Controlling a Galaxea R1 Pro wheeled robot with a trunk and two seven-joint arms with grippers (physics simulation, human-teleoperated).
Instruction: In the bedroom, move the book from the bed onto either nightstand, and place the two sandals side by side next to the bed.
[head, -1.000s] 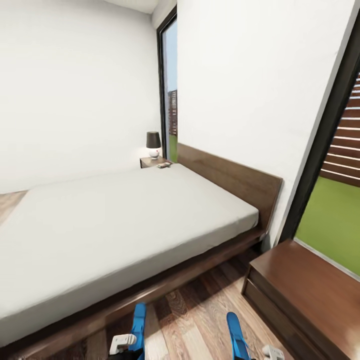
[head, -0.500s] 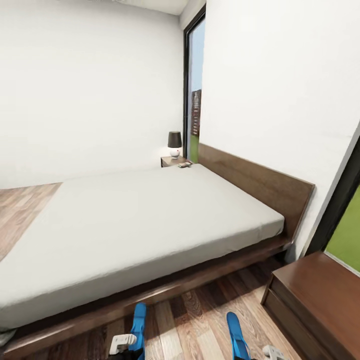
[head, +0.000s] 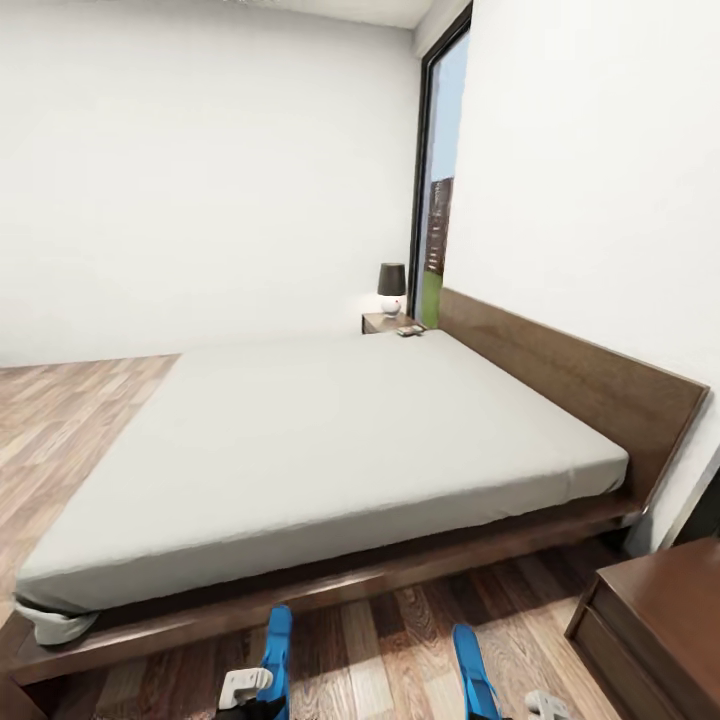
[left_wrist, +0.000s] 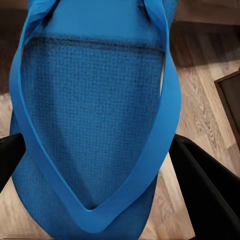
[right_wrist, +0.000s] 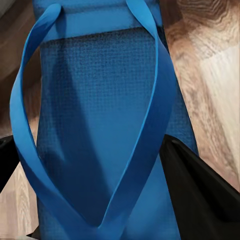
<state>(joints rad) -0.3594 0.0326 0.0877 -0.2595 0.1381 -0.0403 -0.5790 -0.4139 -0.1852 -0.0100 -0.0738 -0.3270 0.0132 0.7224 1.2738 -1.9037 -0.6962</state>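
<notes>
Left gripper (left_wrist: 100, 165): black fingers (left_wrist: 210, 190) clamped on either side of one blue sandal (left_wrist: 95, 115), sole running away from the camera, strap forming a V whose point lies between the fingers. Right gripper (right_wrist: 100, 175): likewise clenched on the second blue sandal (right_wrist: 100, 125), black fingers (right_wrist: 200, 190) pressed to its edges. Both sandals: thin, flat, woven-textured footbed, smooth glossy straps; in the head view they stand as two narrow blue strips (head: 276, 650) and (head: 472, 670) above the wood-plank floor (head: 380, 640), well apart, just short of the bed (head: 330, 590). Bed: low dark-brown wooden platform, plain flat headboard, bare pale grey mattress with soft rounded corners. Book (head: 410, 330): small, flat, resting at the far nightstand (head: 380, 322) beside the headboard, across the bed from both grippers; whether on the nightstand or the mattress edge cannot be told. Lamp (head: 391, 288): dark shade, white round base, on that nightstand. Near nightstand (head: 650, 620): boxy, reddish-brown, smooth top.
</notes>
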